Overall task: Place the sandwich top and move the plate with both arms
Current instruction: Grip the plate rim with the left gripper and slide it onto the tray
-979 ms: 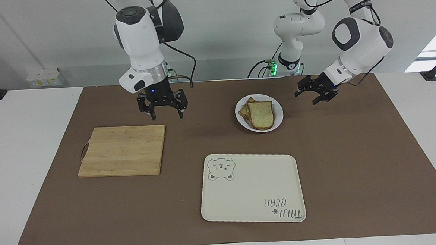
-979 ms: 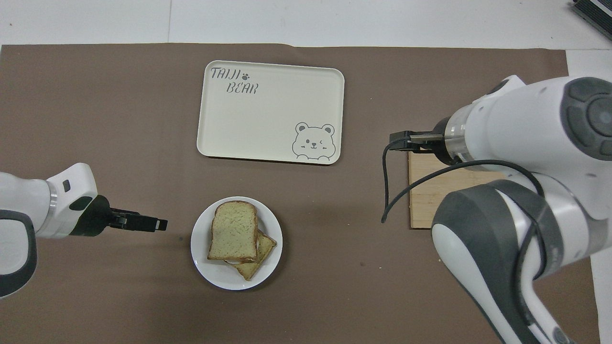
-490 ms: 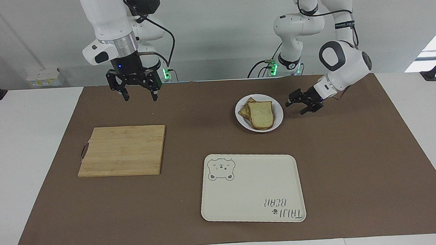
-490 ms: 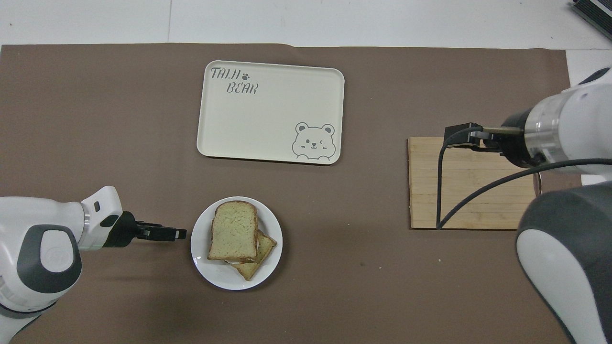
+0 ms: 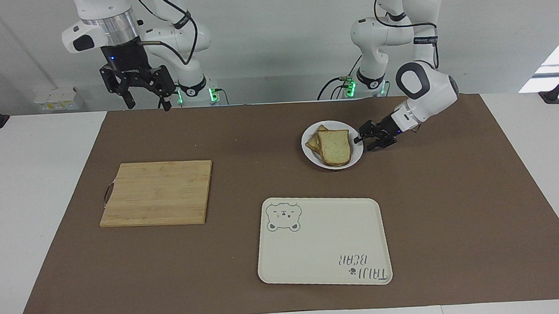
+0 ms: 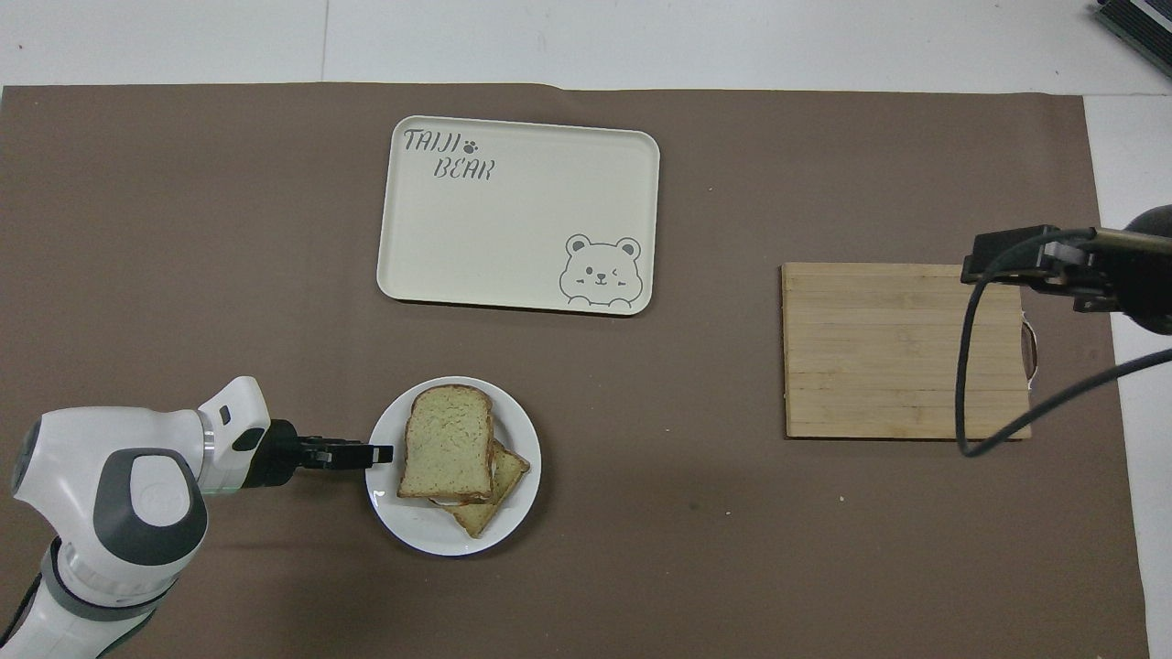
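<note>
Since the earlier frames, left gripper (image 5: 371, 140) has dropped to the rim of the plate (image 5: 358, 156) on the side toward the left arm's end of the table, and right gripper (image 5: 144, 95) has lifted away from the cutting board (image 5: 157, 193).

Left gripper: fingers straddle the plate's edge, one above the rim and one below; they do not pinch it yet.

Plate: small, round, white, resting on the brown mat (image 5: 454, 205) nearer to the robots than the tray (image 5: 322, 241). The sandwich top (image 5: 334, 147) lies on the plate over another slice (image 5: 314, 142), which pokes out beneath it.

Right gripper: raised high over the right arm's end of the mat, fingers spread apart and holding nothing; the right arm waits.

Tray: cream, rectangular, printed with a bear.
</note>
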Robot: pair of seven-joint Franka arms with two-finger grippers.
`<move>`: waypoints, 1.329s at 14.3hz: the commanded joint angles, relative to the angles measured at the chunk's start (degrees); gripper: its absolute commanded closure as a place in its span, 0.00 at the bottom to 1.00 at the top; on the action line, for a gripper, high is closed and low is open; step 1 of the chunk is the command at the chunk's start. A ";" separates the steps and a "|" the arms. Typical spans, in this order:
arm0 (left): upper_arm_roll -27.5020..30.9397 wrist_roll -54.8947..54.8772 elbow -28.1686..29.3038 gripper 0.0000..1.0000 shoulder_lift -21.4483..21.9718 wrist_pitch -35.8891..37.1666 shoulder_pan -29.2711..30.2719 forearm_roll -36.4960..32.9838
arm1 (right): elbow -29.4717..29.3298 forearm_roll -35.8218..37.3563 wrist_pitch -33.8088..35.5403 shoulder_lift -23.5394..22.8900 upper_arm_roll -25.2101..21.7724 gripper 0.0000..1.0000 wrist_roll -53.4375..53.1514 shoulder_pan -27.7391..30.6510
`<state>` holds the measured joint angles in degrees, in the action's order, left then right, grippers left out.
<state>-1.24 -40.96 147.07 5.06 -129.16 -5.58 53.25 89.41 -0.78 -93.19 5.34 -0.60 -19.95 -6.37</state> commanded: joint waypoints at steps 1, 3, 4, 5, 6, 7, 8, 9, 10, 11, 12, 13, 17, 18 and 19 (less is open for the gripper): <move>0.44 -1.22 1.81 0.44 0.83 -1.80 -1.62 1.94 | -0.20 0.16 1.61 0.64 -2.02 0.00 4.10 0.57; 0.44 -1.22 2.16 0.45 0.65 -1.88 -2.32 2.03 | -0.03 0.42 4.58 0.30 -2.83 0.00 6.50 0.65; 0.44 -1.22 2.25 0.52 0.31 -2.84 -3.28 2.47 | 0.41 0.34 4.94 0.03 -2.92 0.00 6.59 0.74; 0.44 -1.22 2.78 0.59 -0.13 -4.16 -3.82 3.17 | 0.93 0.34 4.95 -0.32 -2.92 0.00 6.67 0.74; 0.44 -1.31 2.96 0.65 -0.83 -4.61 -4.26 4.04 | 2.07 0.34 4.51 -0.06 -2.92 0.00 6.68 0.57; 0.44 -1.22 2.96 0.79 -1.19 -4.78 -4.78 4.57 | 3.21 0.34 4.16 0.55 -2.92 0.00 7.37 0.48; 0.44 -1.22 2.78 1.00 -1.19 -4.44 -4.70 4.84 | 3.40 0.77 4.16 0.55 -2.92 0.00 10.60 0.57; 0.44 -1.22 2.43 1.00 -1.45 -4.17 -4.44 4.84 | 3.40 1.47 4.07 0.55 -3.18 0.00 14.89 1.09; 0.44 -1.14 2.08 1.00 -1.98 -4.17 -4.26 4.84 | 3.40 2.53 4.16 0.55 -3.09 0.00 16.07 1.79; 0.53 -1.05 1.38 1.00 -2.16 -3.74 -4.09 4.84 | 3.14 2.71 4.68 0.47 -3.18 0.00 16.17 1.88; 0.53 -1.05 0.85 1.00 -2.51 -3.21 -3.91 4.93 | 2.09 2.97 5.38 -0.14 -3.18 0.00 16.25 1.88; 0.53 -0.96 0.24 1.00 -2.77 -2.68 -3.91 5.19 | -0.18 3.32 7.21 -0.67 -3.09 0.00 16.43 2.06; 0.53 -0.79 -3.45 1.00 -4.00 3.02 -0.67 6.07 | 2.16 2.98 6.89 0.11 -3.00 0.00 16.78 1.80; 0.53 -0.70 -4.42 1.00 -4.09 4.34 0.56 6.16 | 2.26 2.45 6.79 0.11 -3.09 0.00 16.78 1.80; 0.53 -0.78 -5.47 1.00 -4.27 5.92 1.96 6.16 | 2.08 2.10 7.14 0.03 -3.18 0.00 16.78 1.88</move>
<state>-0.87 -41.00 144.81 1.90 -127.61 -6.45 58.11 90.83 1.41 -86.25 4.91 -4.07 -4.72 -5.10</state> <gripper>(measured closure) 0.925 0.000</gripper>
